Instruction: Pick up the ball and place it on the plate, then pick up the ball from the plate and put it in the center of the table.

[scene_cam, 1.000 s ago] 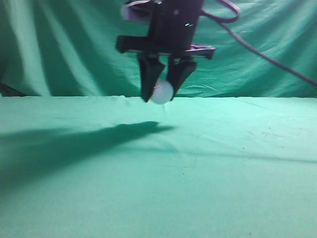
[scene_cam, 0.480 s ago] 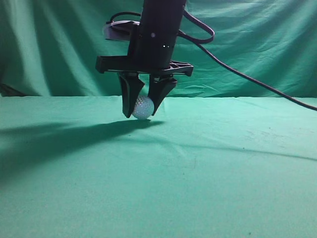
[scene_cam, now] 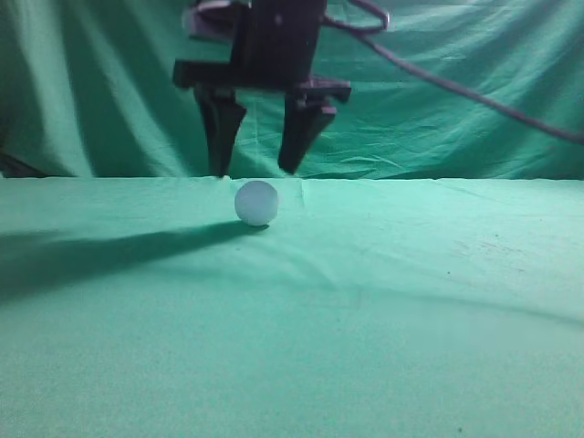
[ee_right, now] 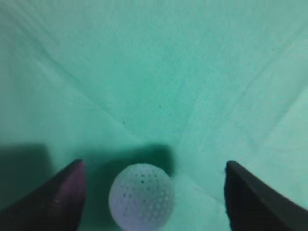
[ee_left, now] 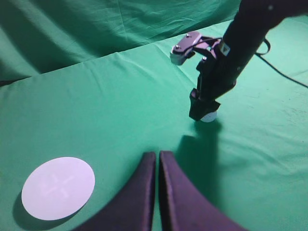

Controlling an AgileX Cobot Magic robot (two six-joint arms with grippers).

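The white dimpled ball (scene_cam: pixel 255 203) rests on the green table (scene_cam: pixel 383 310) near its middle. My right gripper (scene_cam: pixel 257 169) hangs open just above it, its fingers clear of the ball. In the right wrist view the ball (ee_right: pixel 140 196) lies between the spread jaws (ee_right: pixel 153 168), touching neither. In the left wrist view the ball (ee_left: pixel 209 116) shows partly behind the right gripper (ee_left: pixel 204 103). The white plate (ee_left: pixel 58 187) lies flat at lower left, empty. My left gripper (ee_left: pixel 157 156) is shut and empty, held over the cloth near the plate.
A draped green curtain (scene_cam: pixel 91 91) hangs behind the table's far edge. The right arm's black cable (scene_cam: pixel 474 96) runs off to the right. The right arm's shadow lies on the cloth left of the ball.
My right gripper came down with the ball, set it on the cloth, opened and rose a little. The ball now lies free.
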